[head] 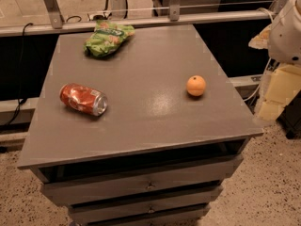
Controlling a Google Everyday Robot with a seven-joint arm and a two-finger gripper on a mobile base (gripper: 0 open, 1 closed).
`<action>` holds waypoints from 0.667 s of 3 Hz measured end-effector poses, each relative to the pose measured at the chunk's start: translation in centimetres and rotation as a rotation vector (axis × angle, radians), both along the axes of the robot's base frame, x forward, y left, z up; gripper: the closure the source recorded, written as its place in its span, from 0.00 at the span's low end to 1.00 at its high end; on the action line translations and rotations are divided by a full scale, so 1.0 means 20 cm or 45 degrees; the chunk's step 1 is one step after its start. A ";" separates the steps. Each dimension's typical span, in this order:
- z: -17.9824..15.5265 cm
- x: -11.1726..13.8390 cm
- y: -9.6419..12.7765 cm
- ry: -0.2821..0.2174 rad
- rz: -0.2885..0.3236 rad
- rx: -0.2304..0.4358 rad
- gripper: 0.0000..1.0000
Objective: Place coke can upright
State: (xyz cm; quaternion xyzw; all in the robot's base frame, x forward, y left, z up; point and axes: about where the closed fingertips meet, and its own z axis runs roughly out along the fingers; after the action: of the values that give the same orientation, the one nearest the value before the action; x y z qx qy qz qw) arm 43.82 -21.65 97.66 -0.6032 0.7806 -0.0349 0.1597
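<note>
a dark cable (20, 74) is hanging at the far left, beyond the grey drawer cabinet (141, 126). on the cabinet's top, near the left edge, the coke can (83, 99) is lying on its side, red and dented, its silver end pointing right and toward the near edge; its lettering is showing only as pale marks that cannot be read. farther back and a little to the right, a green snack bag (108, 38) is resting by the far edge, crumpled, with print that is too small to read. below the top, three drawers (150, 185) are stacking down the front, dark gaps showing above them, their contents hidden. right of centre, a round orange (196, 85) is sitting alone, well apart from the can and the bag. at the right edge of the scene, beside the cabinet and off its top, the robot's pale gripper (276, 95) is hanging below a white arm housing (289, 32); whether it is wide or narrow cannot be told, and it is touching nothing on the cabinet.
</note>
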 end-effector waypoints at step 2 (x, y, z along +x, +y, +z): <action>0.00 0.02 0.03 -0.002 0.019 0.014 0.00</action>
State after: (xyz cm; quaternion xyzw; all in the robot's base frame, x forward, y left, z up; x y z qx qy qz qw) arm 44.28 -21.00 97.62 -0.6081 0.7762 -0.0299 0.1637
